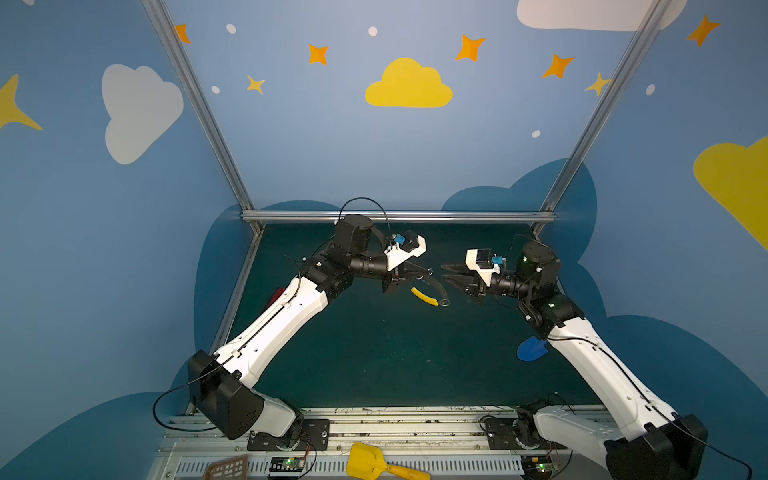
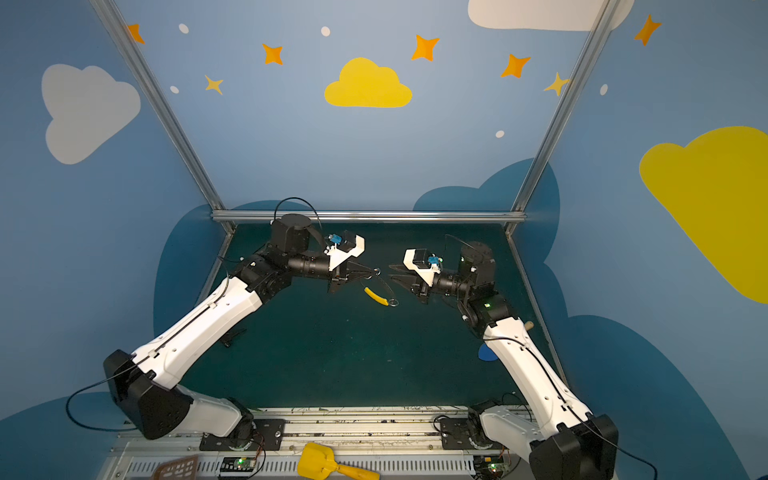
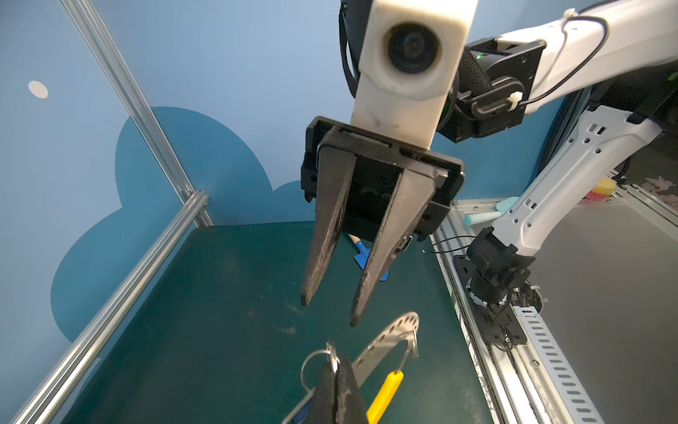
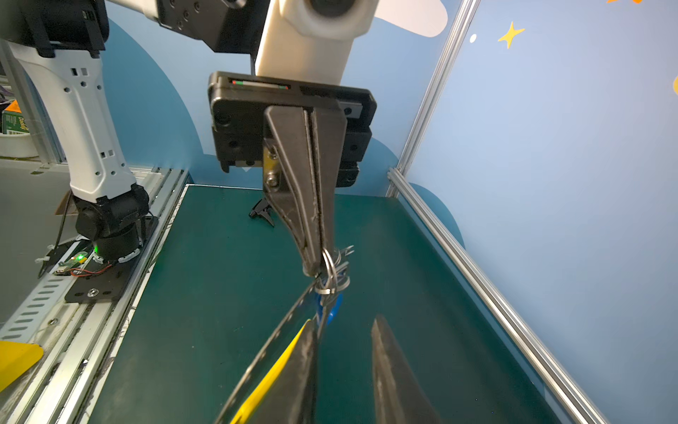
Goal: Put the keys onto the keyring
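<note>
My left gripper (image 3: 335,361) is shut on a small metal ring (image 3: 318,361) above the green mat. From that ring hang the keys, of which the blue tag (image 4: 332,308) shows just below the ring cluster. The keyring (image 3: 389,337), a thin grey hoop with holes and a yellow arc (image 1: 424,296), dangles there too, sloping down toward the mat. My right gripper (image 4: 345,321) faces the left gripper (image 1: 430,273) tip to tip, a little apart. It is open with nothing between its fingers (image 3: 326,257). One of them lies alongside the yellow arc.
A blue toy shovel (image 1: 532,349) lies on the mat beside the right arm. A black clip (image 2: 232,336) sits near the left arm. A yellow shovel (image 1: 365,461) and a brown mesh piece (image 1: 226,467) rest on the front rail. Aluminium frame bars edge the mat.
</note>
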`<control>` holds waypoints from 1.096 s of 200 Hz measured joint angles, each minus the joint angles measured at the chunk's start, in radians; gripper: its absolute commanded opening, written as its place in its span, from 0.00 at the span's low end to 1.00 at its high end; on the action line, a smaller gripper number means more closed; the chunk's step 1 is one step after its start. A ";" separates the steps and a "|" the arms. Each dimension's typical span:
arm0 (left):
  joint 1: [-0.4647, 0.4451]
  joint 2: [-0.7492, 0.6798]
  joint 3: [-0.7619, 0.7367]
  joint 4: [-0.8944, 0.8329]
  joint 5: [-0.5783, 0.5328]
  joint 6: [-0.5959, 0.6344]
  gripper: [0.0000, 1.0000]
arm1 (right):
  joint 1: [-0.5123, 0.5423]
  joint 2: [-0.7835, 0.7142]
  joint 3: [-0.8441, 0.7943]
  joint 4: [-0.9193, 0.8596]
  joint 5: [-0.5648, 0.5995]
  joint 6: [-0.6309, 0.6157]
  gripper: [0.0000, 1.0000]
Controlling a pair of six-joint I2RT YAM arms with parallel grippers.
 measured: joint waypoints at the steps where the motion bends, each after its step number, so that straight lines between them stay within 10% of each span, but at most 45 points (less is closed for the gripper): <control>1: 0.000 0.001 0.001 -0.002 -0.001 0.001 0.04 | 0.000 0.000 0.000 0.000 0.000 0.000 0.27; 219: -0.071 0.117 0.212 -0.345 -0.118 0.214 0.04 | 0.052 0.055 0.021 -0.108 -0.039 -0.072 0.16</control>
